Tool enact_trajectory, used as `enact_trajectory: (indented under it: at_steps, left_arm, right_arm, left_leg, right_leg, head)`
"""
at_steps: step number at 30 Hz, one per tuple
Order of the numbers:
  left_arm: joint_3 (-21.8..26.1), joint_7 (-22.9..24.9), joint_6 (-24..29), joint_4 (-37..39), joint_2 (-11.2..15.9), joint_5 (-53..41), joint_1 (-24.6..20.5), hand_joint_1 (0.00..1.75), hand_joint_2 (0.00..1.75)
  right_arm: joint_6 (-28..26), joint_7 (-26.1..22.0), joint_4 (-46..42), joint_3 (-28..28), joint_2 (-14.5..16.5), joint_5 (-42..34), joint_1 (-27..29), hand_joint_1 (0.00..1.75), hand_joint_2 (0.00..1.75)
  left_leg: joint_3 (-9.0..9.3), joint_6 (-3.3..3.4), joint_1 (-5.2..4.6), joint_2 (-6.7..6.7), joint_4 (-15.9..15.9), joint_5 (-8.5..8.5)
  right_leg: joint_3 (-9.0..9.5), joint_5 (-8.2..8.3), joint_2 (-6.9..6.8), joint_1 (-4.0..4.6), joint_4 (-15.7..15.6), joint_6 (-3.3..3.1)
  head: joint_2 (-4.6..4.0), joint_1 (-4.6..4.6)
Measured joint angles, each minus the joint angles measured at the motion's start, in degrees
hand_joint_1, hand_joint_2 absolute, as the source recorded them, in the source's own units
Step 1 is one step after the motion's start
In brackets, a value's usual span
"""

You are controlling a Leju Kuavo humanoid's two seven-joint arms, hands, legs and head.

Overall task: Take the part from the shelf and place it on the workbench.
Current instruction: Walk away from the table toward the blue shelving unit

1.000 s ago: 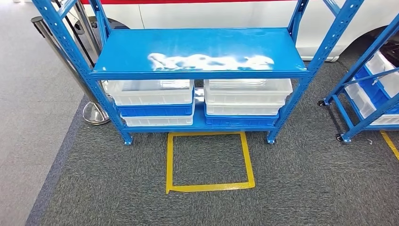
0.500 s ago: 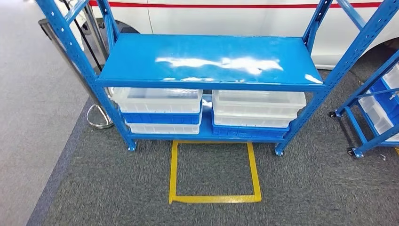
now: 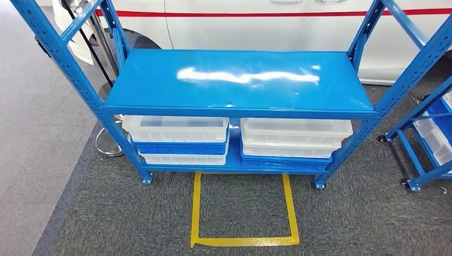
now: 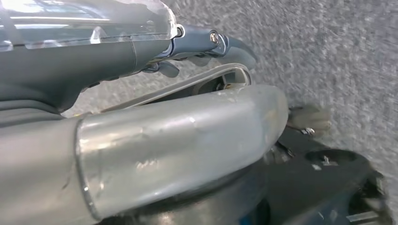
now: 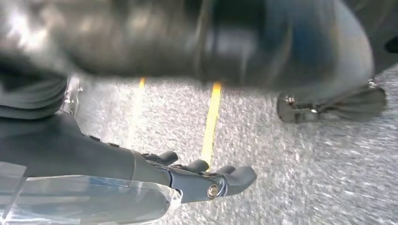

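Two bin stacks [image 3: 181, 140] in a glossy blue shelf [image 3: 240, 80]; left hand [image 4: 206, 44], right hand [image 5: 206, 180] empty, fingers apart.

I faced the shelf [image 3: 240, 80]; bins [image 3: 178, 140] sat stacked on its lower level, a taped square [image 3: 242, 241] lay before it, a car [image 3: 266, 26] stood behind.

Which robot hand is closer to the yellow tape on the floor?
Probably the right. The right hand hangs over the carpet with a yellow tape line running right past its fingertips. The left hand hangs over plain grey carpet.
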Motion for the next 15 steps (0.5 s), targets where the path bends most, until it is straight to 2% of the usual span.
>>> enact_trajectory:
  at_steps: [3,4,5,7,8,9,10,11,12,13,14,15]
  left_arm:
    - [0.0,0.3,0.2,0.0,0.0,-0.1,-0.1,0.0,0.0]
    - [0.0,0.3,0.2,0.0,0.0,0.0,-0.1,0.0,0.0]
    - [0.0,0.3,0.3,0.0,0.0,0.0,-0.2,0.0,0.0]
    - [0.0,0.4,0.3,0.0,0.0,0.0,-0.3,0.0,0.0]
    - [0.0,0.4,0.3,0.0,0.0,0.0,-0.3,0.0,0.0]
    - [0.0,0.5,0.3,0.0,0.0,0.0,-0.3,0.0,0.0]
    - [0.0,0.5,0.3,0.0,0.0,0.0,-0.3,0.0,0.0]
    - [0.0,0.5,0.3,0.0,0.0,0.0,-0.2,0.0,0.0]
    - [0.0,0.6,0.4,0.0,0.0,0.0,-0.1,0.0,0.0]
    - [0.0,0.6,0.5,0.0,-0.1,0.0,-0.1,0.0,0.0]
    - [0.0,0.7,0.5,0.0,-0.1,0.0,-0.1,0.0,0.0]
    - [0.0,0.7,0.6,0.0,-0.1,0.0,-0.2,0.0,0.0]
  right_arm:
    - [0.7,-0.1,0.0,-0.2,0.0,-0.4,-0.2,0.0,0.44]
    - [0.9,-0.2,0.0,-0.4,0.0,-0.7,-0.2,0.0,0.0]
    - [1.1,-0.2,0.0,-0.6,0.0,-1.0,-0.3,0.0,0.0]
    - [1.3,-0.3,0.0,-1.1,0.0,-1.2,-0.3,0.0,0.0]
    - [1.4,-0.3,0.0,-1.2,0.0,-1.2,-0.2,0.0,0.0]
    - [1.4,-0.3,0.0,-1.4,0.0,-1.2,-0.2,0.0,0.0]
    - [1.4,-0.3,0.0,-1.5,0.0,-1.2,-0.1,0.0,0.0]
    - [1.4,-0.3,0.0,-1.6,0.0,-1.1,-0.1,0.0,0.0]
    - [1.4,-0.3,0.0,-1.7,0.0,-1.0,-0.1,0.0,0.0]
    - [1.4,-0.3,0.0,-1.8,0.0,-0.9,-0.1,0.0,0.0]
    - [1.3,-0.2,0.0,-1.8,0.0,-0.9,-0.3,0.0,0.0]
    - [1.2,-0.2,0.0,-1.8,0.0,-0.8,-0.4,0.0,0.0]
  left_leg:
    - [0.86,1.02,0.13,-0.14,-0.8,-0.05]
    - [1.31,1.38,0.27,-0.08,-1.3,-0.11]
    - [1.77,1.75,0.37,0.06,-1.6,-0.24]
    - [2.47,2.29,0.24,0.41,-1.8,-0.85]
    - [2.87,2.4,0.17,0.61,-1.8,-1.24]
    - [3.4,2.43,0.11,0.85,-1.8,-1.68]
    - [4.02,2.39,0.07,1.11,-1.8,-2.13]
    - [4.72,2.31,0.03,1.43,-1.8,-2.63]
    - [5.34,2.14,-0.03,1.79,-1.8,-3.14]
    - [5.79,1.85,-0.21,2.15,-1.8,-3.67]
    - [6.1,1.53,-0.38,2.62,-1.7,-4.09]
    - [6.27,1.21,-0.54,3.15,-1.8,-4.39]
  right_leg:
    - [0.54,-1.01,-0.02,-0.04,-0.1,0.96]
    - [-0.11,-1.91,0.01,-0.06,1.4,1.17]
    - [-1.58,-3.21,0.05,-0.1,4.2,1.33]
    - [-6.58,-5.7,0.09,-0.06,12.0,1.52]
    - [-8.8,-5.86,0.08,-0.06,14.8,1.58]
    - [-10.18,-4.82,0.06,-0.06,15.7,1.57]
    - [-10.46,-2.69,-0.03,-0.04,14.5,1.47]
    - [-9.81,0.23,-0.43,0.02,11.4,1.24]
    - [-8.76,2.77,-1.5,0.22,7.8,0.88]
    - [-7.76,4.42,-2.59,0.53,4.6,0.47]
    - [-7.12,5.27,-3.44,0.78,2.4,0.06]
    - [-6.92,5.22,-3.81,1.0,1.6,-0.27]
  head:
    - [0.0,-0.01]
    - [0.0,-0.02]
    - [-0.01,-0.01]
    - [-0.01,0.0]
    - [-0.01,0.01]
    - [0.0,0.01]
    - [0.0,0.01]
    - [0.01,0.02]
    - [0.01,0.02]
    - [0.0,0.03]
    - [0.0,0.01]
    - [-0.01,-0.01]
